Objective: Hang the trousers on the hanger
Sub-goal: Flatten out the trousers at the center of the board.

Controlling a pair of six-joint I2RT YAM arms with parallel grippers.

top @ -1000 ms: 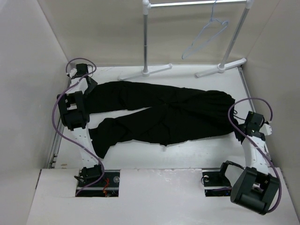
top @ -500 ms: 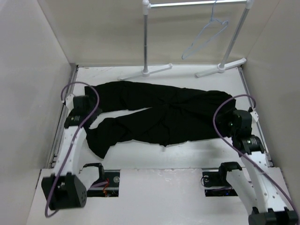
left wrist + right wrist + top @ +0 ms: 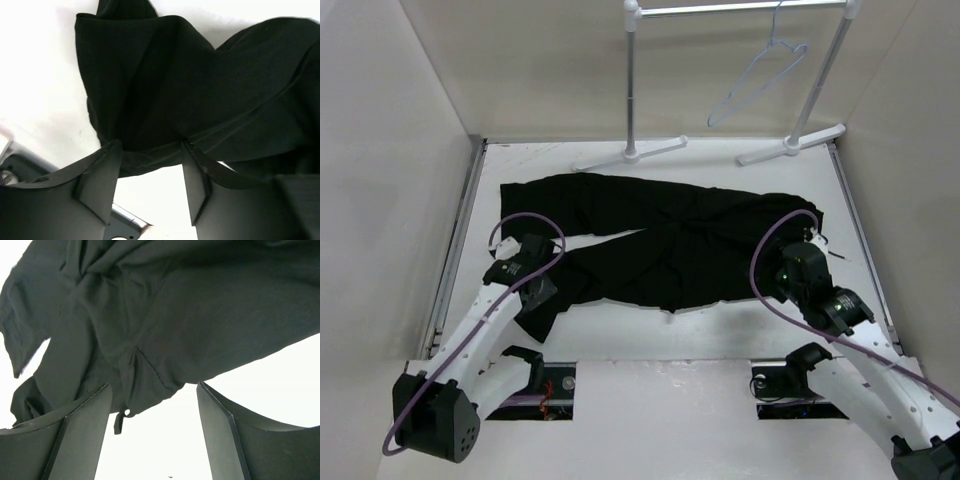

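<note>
Trousers flat on the tabletop; left hand closing on a leg, right hand open above them

The trousers (image 3: 670, 240) lie spread across the white tabletop (image 3: 720, 160), legs to the left, waist to the right; the left hand (image 3: 151, 145) is closing at a leg hem; the right hand (image 3: 153, 386) gapes wide beside the waist edge; the hanger (image 3: 760, 80) hangs on the rack (image 3: 632, 90) behind, well apart.

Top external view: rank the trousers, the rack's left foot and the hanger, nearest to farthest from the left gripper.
1. trousers: directly under the left gripper, at the leg end.
2. rack's left foot: far side, past the trousers.
3. hanger: hanging high at far right.
</note>
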